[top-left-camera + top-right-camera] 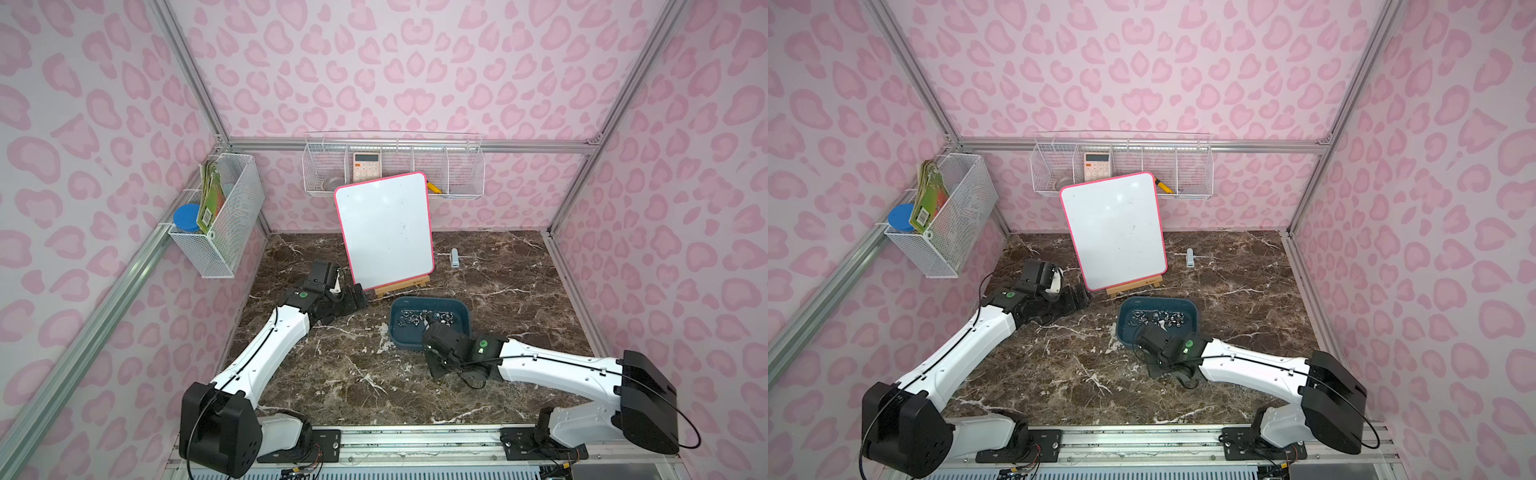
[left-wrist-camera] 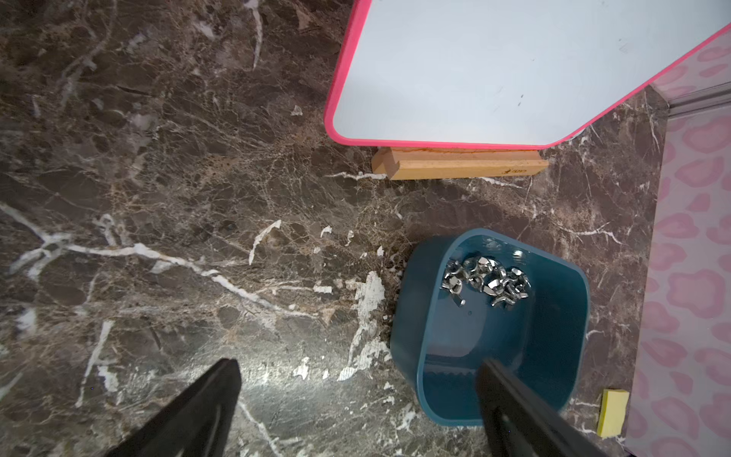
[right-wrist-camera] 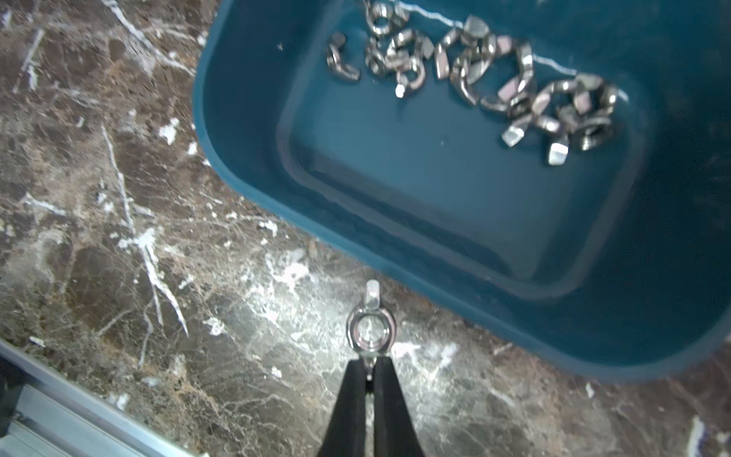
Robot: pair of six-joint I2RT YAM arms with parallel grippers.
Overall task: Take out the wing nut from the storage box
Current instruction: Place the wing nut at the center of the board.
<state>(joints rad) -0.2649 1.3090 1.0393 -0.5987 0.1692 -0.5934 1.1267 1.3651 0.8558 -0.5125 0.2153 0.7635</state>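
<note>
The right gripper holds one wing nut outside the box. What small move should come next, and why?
Probably lower slightly and open the jaws. In the right wrist view the right gripper is shut on one wing of the wing nut, outside the storage box rim, with only table beneath.
</note>
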